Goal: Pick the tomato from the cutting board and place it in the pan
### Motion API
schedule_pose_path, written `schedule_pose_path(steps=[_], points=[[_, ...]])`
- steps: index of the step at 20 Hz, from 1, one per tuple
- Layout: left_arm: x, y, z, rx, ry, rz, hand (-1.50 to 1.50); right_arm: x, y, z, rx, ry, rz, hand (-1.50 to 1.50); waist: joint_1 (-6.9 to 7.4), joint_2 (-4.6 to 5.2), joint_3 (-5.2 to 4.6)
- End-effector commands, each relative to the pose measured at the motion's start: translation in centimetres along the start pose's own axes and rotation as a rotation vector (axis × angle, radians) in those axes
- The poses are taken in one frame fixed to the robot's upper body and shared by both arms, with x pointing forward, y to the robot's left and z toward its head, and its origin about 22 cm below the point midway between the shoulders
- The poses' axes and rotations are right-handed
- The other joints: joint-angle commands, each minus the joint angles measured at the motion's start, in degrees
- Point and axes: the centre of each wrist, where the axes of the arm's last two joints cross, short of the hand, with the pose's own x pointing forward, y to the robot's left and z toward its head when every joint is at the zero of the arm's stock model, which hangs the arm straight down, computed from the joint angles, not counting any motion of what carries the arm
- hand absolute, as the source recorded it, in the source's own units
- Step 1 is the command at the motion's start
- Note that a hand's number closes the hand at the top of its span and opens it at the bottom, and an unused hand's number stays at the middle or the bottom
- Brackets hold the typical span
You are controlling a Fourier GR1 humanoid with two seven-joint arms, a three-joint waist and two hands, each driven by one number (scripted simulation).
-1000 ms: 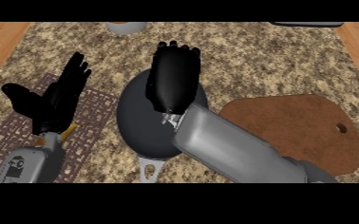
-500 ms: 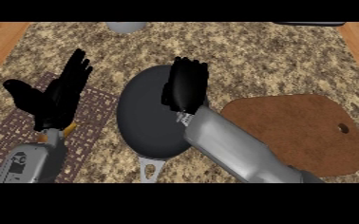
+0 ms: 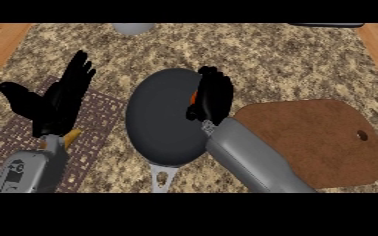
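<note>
The right hand (image 3: 210, 97) hangs over the pan's (image 3: 159, 122) right rim, fingers curled around the tomato (image 3: 194, 97), beside the cutting board (image 3: 310, 140). The left hand (image 3: 59, 100) rests released at the left.

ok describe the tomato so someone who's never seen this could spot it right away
Start at the dark round pan in the middle of the speckled counter. Over its right rim, the right hand curls round the tomato. Only a small orange-red sliver shows, the one bright spot against black fingers and dark pan.
</note>
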Motion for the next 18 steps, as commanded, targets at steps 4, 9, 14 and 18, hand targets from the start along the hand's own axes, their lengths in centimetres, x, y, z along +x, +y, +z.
schedule_pose_path(steps=[4, 9, 14, 18], points=[[-1.6, -0.8, 0.8, 0.021, 0.007, 0.006, 0.00, -0.3, -0.2, 1.9, -0.127, 0.059, -0.380, -1.50, -1.35, -0.55, 0.01], [-0.8, 1.3, 1.2, 0.048, 0.019, 0.004, 0.00, -1.8, -1.7, 2.6, -0.206, 0.097, -0.658, -1.50, -2.58, -0.96, 0.07], [-2.0, 1.8, 1.9, 0.083, 0.026, -0.004, 0.00, -5.0, -2.8, 6.9, -0.219, 0.088, -0.808, -1.50, -4.47, -1.03, 0.00], [-0.7, 1.2, 1.2, 0.092, 0.013, -0.002, 0.00, -7.5, -3.8, 12.9, -0.185, 0.032, -0.917, -1.50, -4.80, -1.01, 0.05]])
